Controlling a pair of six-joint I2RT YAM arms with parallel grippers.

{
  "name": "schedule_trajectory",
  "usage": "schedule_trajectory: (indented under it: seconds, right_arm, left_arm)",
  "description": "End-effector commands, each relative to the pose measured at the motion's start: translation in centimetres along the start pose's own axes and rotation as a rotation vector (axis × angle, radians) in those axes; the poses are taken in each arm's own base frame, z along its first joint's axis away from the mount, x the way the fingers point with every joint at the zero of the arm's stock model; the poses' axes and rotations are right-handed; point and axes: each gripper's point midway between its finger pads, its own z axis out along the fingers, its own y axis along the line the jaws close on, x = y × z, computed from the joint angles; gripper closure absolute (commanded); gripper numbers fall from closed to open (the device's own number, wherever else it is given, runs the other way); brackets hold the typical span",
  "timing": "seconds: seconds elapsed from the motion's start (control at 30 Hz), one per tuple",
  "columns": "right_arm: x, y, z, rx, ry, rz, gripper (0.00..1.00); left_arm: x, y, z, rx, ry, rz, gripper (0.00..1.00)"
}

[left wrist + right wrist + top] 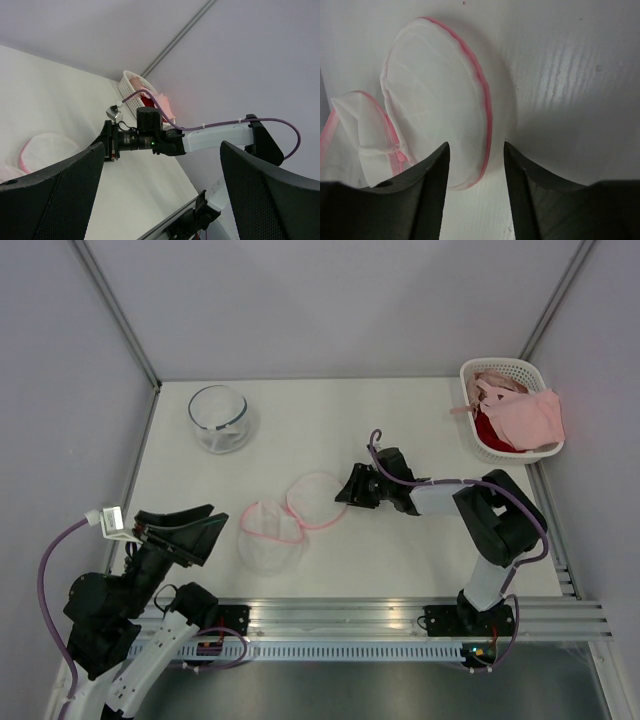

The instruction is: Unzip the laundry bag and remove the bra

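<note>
The laundry bag [290,520] lies unzipped in the middle of the table, its white mesh halves spread apart with their pink rims showing. My right gripper [346,490] hovers low at the right half's edge. In the right wrist view the jaws of that gripper [476,147] stand apart on either side of the bag's [435,90] pink rim, not pressing it. The pale pink bra [527,416] is draped over the white basket [500,365] at the far right. My left gripper [200,532] is raised at the near left, wide open and empty [161,150].
Another mesh laundry bag, with a dark blue rim, stands at the far left of the table. A red garment [490,430] lies in the basket under the bra. Grey walls enclose the table on three sides, and a metal rail [400,615] runs along the near edge.
</note>
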Motion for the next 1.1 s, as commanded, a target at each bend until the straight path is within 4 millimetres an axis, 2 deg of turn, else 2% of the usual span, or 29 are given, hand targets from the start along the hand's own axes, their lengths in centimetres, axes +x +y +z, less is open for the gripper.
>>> schedule_trajectory:
  seconds: [0.0,0.1,0.13,0.2,0.27,0.33,0.37,0.4,0.43,0.47,0.53,0.57,0.6,0.63,0.67,0.7,0.73,0.83,1.0,1.07]
  right_arm:
    - [-0.8,1.9,0.7,-0.116,-0.021,0.017,0.51]
    - [-0.9,1.9,1.1,-0.12,-0.017,0.014,0.71]
    - [-1.2,2.1,1.1,-0.123,-0.023,0.005,0.86]
    - [-1.9,2.2,0.9,-0.108,-0.044,-0.016,1.0]
    - [-3.0,2.3,0.1,-0.084,-0.076,-0.029,0.99]
    - [-4.8,1.3,-1.0,-0.013,-0.133,-0.033,0.99]
    - [-6.1,1.7,-2.2,-0.003,-0.178,-0.046,1.0]
    - [-7.9,0.3,-3.0,0.076,-0.245,-0.057,0.99]
    - [-8.5,-0.4,-4.0,0.133,-0.254,-0.056,1.0]
    - [-10.0,-0.6,-5.6,0.164,-0.304,-0.06,1.0]
    - [-11.8,-2.4,-8.0,0.3,-0.36,-0.071,1.0]
    - [-12.9,-2.4,-9.5,0.333,-0.403,-0.081,1.0]
    - [-13.1,-3.8,-10.9,0.397,-0.404,-0.072,1.0]
    - [-14.7,-4.4,-12.6,0.472,-0.461,-0.098,1.0]
    - [-15.5,-4.3,-14.2,0.503,-0.499,-0.105,0.99]
    - [-15.6,-5.1,-15.5,0.556,-0.502,-0.105,0.99]
    - [-16.8,-4.9,-17.5,0.601,-0.558,-0.129,1.0]
    - [-18.1,-4.6,-20.5,0.667,-0.613,-0.18,1.0]
    - [-19.5,-3.2,-23.2,0.717,-0.627,-0.253,0.99]
    - [-19.7,-3.5,-23.7,0.761,-0.606,-0.284,1.0]
  left_arm:
    - [-0.2,0.1,0.1,-0.007,-0.008,0.008,0.0]
    - [-0.2,0.1,0.0,-0.007,-0.008,0.008,0.0]
    - [-0.2,0.1,0.0,-0.006,-0.009,0.008,0.0]
    - [-0.1,0.1,0.0,-0.006,-0.005,0.006,0.0]
    - [-0.1,0.1,-0.1,-0.007,-0.004,0.005,0.0]
    - [-0.1,0.2,-0.2,-0.007,-0.004,0.007,0.01]
    - [0.0,0.2,-0.2,-0.009,-0.002,0.005,0.0]
    - [0.0,0.2,-0.1,-0.009,-0.002,0.004,0.0]
    - [0.2,0.3,-0.1,-0.011,0.002,0.003,0.0]
    - [0.2,0.4,-0.1,-0.014,0.004,0.004,0.0]
    - [0.3,0.5,0.0,-0.015,0.005,0.002,0.01]
    - [0.3,0.5,0.0,-0.017,0.006,0.004,0.0]
    - [0.4,0.5,0.0,-0.018,0.009,0.004,0.0]
    - [0.5,0.7,0.2,-0.023,0.01,0.001,0.0]
    - [0.5,0.7,0.2,-0.023,0.012,0.001,0.0]
    - [0.6,0.7,0.2,-0.023,0.012,-0.001,0.0]
    - [0.7,0.8,0.4,-0.025,0.017,0.0,0.0]
    - [1.1,1.0,0.8,-0.025,0.027,-0.004,0.0]
    - [1.1,0.8,1.0,-0.013,0.031,-0.002,0.0]
    - [1.1,0.7,0.8,-0.01,0.027,0.004,0.0]
